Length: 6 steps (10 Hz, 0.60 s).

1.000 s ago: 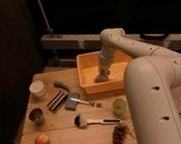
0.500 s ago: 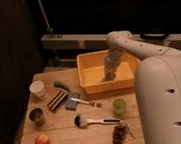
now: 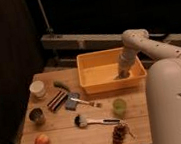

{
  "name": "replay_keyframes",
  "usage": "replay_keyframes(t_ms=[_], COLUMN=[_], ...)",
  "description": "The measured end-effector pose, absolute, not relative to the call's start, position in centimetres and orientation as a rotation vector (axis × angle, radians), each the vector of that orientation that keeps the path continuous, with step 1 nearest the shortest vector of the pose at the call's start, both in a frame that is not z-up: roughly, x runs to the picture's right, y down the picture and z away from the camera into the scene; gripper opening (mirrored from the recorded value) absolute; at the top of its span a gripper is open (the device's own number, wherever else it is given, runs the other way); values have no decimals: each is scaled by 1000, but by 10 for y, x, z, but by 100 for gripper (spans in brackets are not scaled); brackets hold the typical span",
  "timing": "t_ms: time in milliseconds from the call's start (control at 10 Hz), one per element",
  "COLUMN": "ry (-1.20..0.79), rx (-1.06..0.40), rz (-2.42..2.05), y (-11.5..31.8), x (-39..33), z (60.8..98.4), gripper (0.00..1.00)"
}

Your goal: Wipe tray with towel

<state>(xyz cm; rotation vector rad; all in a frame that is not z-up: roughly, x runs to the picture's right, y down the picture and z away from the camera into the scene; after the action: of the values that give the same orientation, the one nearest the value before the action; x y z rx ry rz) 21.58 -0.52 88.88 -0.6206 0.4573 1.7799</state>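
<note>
— What lies at the left end of the table [image 3: 62,136]?

— A white cup [image 3: 37,88] at the far left. Nearer than it stands a metal cup [image 3: 36,116], and nearest of the three is an apple [image 3: 42,142].

— And moving right?

— A small dark green piece [image 3: 61,85] lies just beside the white cup. Near it is a dark striped bar [image 3: 56,100], then a flat grey-blue block [image 3: 72,101] with a fork [image 3: 90,104] reaching off it to the right. Nearer the front edge lies a brush [image 3: 93,120], bristles to the left and pale handle to the right.

— Where is the tray [image 3: 111,84]?

— On the far right part of the table, yellow-orange with raised walls. A green cup [image 3: 119,106] stands just in front of its near wall, and a dark cluster [image 3: 119,134] sits at the table's near edge.

— And your tool [image 3: 121,75]?

— It is down inside the tray, at the right side of the floor. My arm [image 3: 145,41] comes over the right wall from above. The fingers are pressed together, pinching a small greyish bunch.

— The towel [image 3: 119,76]?

— Yes, it sits at my tool's tip, low against the tray floor and near the right wall.
</note>
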Motion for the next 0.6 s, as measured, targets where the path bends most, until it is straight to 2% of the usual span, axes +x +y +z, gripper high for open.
replay_keyframes(t_ms=[400,600], ry=[445,401], rx=[-565,-624], rz=[1802,1784], y=[-53,-69], x=[214,173], z=[912,923], gripper=[0,0])
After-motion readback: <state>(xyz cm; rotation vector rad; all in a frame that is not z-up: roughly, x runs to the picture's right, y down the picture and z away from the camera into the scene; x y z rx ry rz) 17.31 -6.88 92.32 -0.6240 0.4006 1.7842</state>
